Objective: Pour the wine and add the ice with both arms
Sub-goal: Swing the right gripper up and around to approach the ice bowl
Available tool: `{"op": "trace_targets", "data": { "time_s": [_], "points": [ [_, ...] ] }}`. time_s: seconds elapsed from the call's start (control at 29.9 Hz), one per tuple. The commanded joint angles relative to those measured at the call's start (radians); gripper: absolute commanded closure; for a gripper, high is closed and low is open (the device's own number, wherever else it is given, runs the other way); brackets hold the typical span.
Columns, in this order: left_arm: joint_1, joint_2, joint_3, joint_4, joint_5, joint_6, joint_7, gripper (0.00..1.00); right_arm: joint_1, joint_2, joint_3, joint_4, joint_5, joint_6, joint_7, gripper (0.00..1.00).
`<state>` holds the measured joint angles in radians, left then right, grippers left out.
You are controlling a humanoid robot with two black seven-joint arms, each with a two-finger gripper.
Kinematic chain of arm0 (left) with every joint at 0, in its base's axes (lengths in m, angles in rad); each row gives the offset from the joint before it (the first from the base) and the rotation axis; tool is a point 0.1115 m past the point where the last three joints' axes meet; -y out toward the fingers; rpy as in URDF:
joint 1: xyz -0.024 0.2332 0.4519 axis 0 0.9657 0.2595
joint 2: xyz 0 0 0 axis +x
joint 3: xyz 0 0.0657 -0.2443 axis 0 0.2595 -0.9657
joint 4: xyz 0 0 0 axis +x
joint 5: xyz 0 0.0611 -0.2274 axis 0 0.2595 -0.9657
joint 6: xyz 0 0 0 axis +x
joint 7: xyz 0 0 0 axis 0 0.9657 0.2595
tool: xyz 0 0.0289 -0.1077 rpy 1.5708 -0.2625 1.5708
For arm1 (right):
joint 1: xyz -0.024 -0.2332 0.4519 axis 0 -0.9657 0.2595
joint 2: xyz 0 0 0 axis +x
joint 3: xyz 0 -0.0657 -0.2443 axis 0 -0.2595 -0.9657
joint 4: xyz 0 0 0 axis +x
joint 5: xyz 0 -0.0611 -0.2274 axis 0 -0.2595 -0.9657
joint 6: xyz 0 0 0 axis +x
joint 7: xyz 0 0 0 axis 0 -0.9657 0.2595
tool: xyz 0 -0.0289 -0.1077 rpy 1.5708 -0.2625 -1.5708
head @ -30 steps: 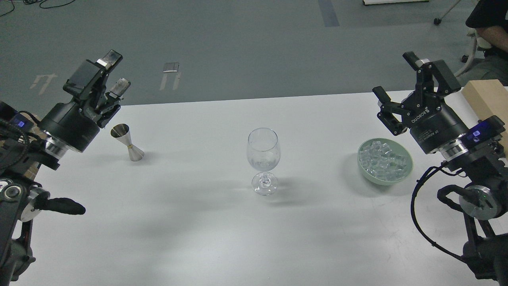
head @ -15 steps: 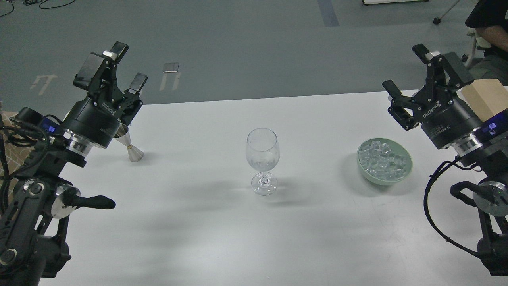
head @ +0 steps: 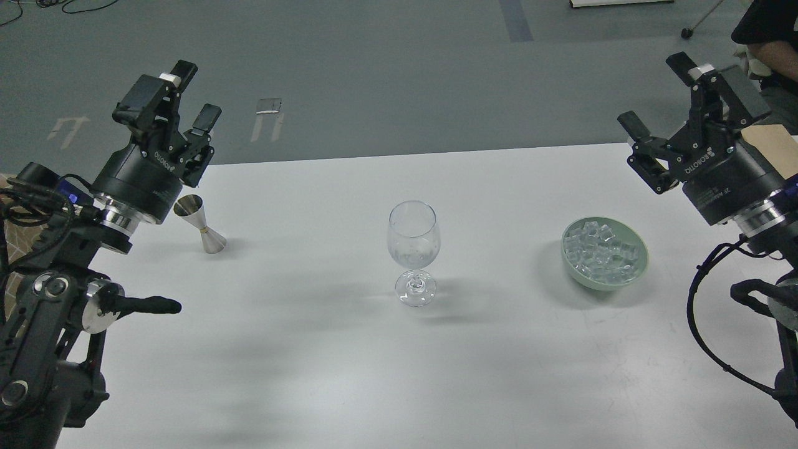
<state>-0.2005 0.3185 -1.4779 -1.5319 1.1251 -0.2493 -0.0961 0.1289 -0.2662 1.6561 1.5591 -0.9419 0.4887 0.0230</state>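
A clear stemmed wine glass (head: 413, 251) stands upright in the middle of the white table (head: 349, 374). Clear ice cubes (head: 601, 254) fill a pale green bowl (head: 568, 264) to its right. A steel hourglass-shaped jigger (head: 201, 224) stands at the left. My left gripper (head: 177, 100) is open and empty, raised above and just left of the jigger. My right gripper (head: 676, 93) is open and empty, raised above and right of the bowl.
A light wooden block (head: 773, 149) sits at the table's right edge behind my right arm. A seated person (head: 767, 25) is at the top right corner. Beyond the table's far edge lies grey floor.
My right gripper has risen and drawn back to the right, away from the bowl. My left gripper has shifted slightly right, still raised above and just left of the jigger. Glass, bowl and jigger have not moved.
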Motion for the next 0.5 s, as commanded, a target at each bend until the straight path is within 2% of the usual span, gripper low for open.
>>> {"op": "trace_targets", "data": {
  "time_s": [0.0, 0.07, 0.13, 0.23, 0.33, 0.47],
  "points": [
    [0.003, 0.000, -0.001, -0.004, 0.009, 0.031, -0.011, 0.24, 0.005, -0.085, -0.001, 0.022, -0.001, 0.000, -0.002, 0.00],
    [0.004, -0.006, -0.001, -0.004, 0.031, 0.082, -0.019, 0.31, 0.009, -0.129, -0.005, 0.024, -0.001, 0.000, -0.002, 0.00],
    [0.010, -0.007, 0.001, -0.007, 0.050, 0.132, -0.039, 0.31, 0.008, -0.169, -0.009, 0.026, -0.003, 0.000, -0.002, 0.00],
    [0.015, 0.017, 0.005, -0.008, 0.044, 0.116, -0.054, 0.26, 0.003, -0.211, -0.012, 0.026, -0.017, 0.000, -0.003, 0.00],
    [0.013, 0.028, 0.018, -0.007, 0.051, 0.062, -0.077, 0.24, 0.003, -0.245, -0.013, 0.022, -0.076, 0.000, -0.003, 0.00],
    [0.013, 0.022, 0.044, -0.005, 0.082, 0.065, -0.100, 0.14, 0.003, -0.252, -0.015, 0.024, -0.214, 0.000, -0.003, 0.00]
  ]
}}
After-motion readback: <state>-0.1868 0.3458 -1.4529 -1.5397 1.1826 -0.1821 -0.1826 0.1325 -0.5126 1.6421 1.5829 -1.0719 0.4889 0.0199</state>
